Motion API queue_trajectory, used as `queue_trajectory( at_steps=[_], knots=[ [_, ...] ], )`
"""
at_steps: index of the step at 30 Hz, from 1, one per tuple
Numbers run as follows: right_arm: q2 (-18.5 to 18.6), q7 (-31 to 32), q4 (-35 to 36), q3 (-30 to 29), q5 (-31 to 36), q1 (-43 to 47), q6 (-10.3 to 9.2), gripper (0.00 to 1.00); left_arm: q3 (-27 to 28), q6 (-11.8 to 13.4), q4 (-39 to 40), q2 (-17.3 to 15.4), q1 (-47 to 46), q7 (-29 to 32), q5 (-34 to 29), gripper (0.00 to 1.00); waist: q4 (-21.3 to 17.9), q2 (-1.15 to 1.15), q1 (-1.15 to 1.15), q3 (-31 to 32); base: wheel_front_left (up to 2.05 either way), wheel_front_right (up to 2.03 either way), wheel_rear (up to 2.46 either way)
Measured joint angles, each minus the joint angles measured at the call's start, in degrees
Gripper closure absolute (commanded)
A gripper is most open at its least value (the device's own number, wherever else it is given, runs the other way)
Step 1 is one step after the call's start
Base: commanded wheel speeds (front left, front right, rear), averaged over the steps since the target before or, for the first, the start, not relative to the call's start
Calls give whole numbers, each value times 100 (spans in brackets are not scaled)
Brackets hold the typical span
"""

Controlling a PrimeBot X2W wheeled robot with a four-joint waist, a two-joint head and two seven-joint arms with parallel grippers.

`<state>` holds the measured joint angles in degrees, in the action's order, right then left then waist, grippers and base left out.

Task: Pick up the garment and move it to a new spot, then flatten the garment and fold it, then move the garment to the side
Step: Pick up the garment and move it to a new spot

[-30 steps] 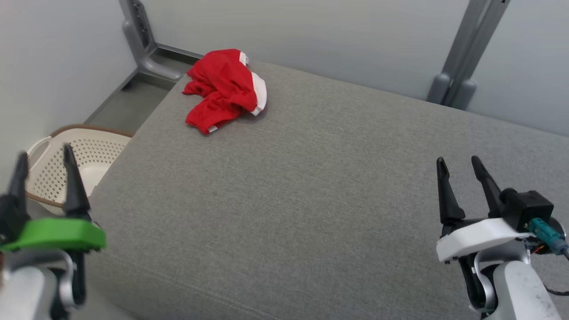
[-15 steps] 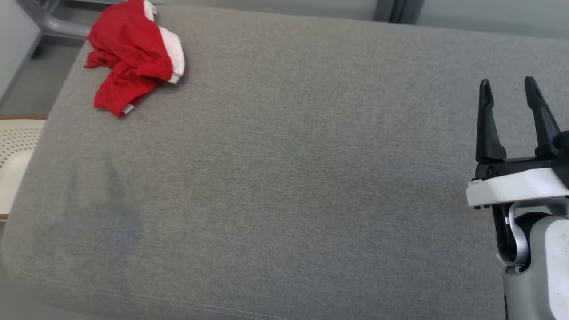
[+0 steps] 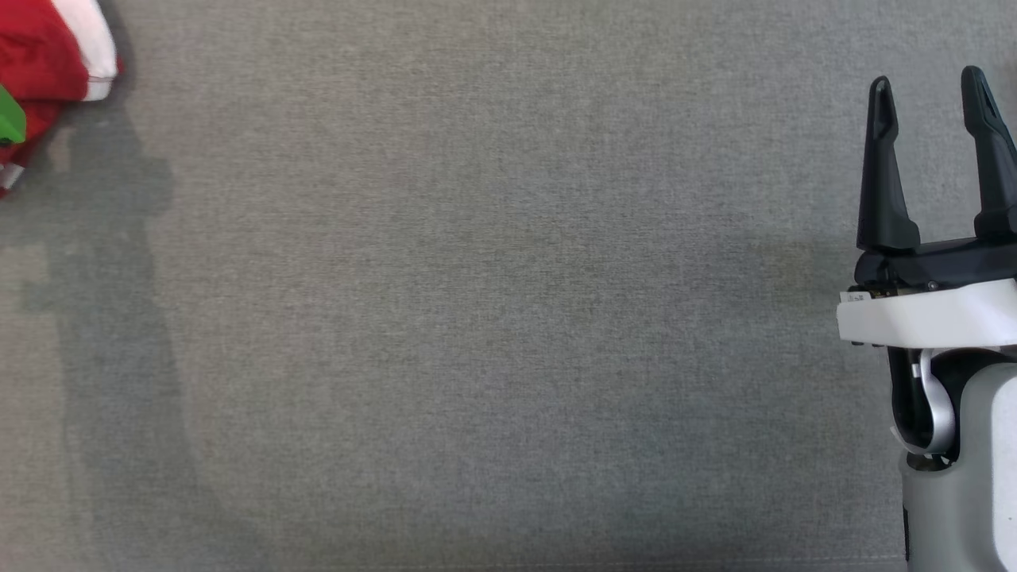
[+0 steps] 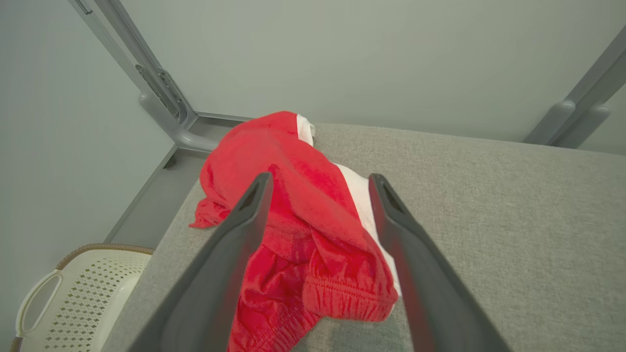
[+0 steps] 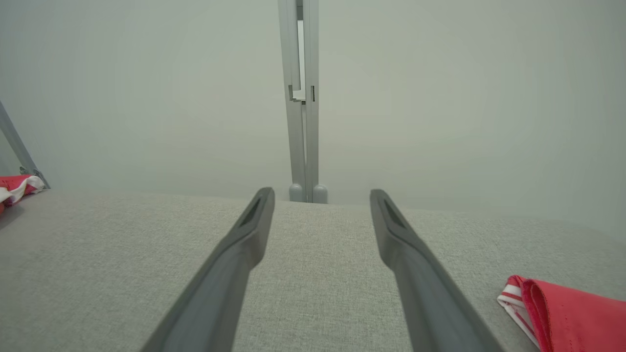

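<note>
Garment (image 4: 293, 161) lies crumpled just beyond the wide-spread left pincer (image 4: 320, 177)

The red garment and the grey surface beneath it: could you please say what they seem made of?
Red garment: probably soft knit cloth, matte, with fuzzy nap and gathered elastic hem. Grey surface: likely woven upholstery fabric, matte, finely flecked weave.

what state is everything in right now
red garment: crumpled in a heap at the corner of the grey cushion, not yet picked up
left claw: open, fingers astride the garment, nothing gripped
right claw: open, empty, over bare cushion
folded red cloth: folded, lying flat on the cushion
laundry basket: upright beside the cushion
</note>
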<state>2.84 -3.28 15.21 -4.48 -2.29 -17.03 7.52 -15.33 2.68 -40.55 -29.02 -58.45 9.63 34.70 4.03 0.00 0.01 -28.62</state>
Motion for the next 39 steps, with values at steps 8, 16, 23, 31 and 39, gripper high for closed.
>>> queue_trajectory(
  at_steps=[8, 16, 23, 31, 39],
  knots=[
    [2, -42, -59, -2, -11, -19, 0, 0, -144, 36, -980, 156, -65, 164, 3, 0, -439, 0, 0, -499, 0, 0, 0],
    [0, -152, -307, 57, -88, -62, -1, 0, -133, 40, -1314, 68, -134, -232, -18, 100, -561, 0, 0, -377, 0, 0, 0],
    [-1, -322, -710, 99, -180, -5, 0, 0, -354, -75, -1330, -76, -277, -517, -280, 100, -530, 0, 0, 81, 0, 0, 0],
    [-1, -594, -1334, 222, -491, 329, 0, 0, -834, -394, -1174, -145, -439, -421, -639, 100, -545, 0, 0, 871, 0, 0, 0],
    [-3, -800, -1833, 349, -748, 792, 0, 0, -1458, -772, -605, 175, -588, -192, -922, 100, -667, 0, -1, 1810, 0, 0, 0]
  ],
)
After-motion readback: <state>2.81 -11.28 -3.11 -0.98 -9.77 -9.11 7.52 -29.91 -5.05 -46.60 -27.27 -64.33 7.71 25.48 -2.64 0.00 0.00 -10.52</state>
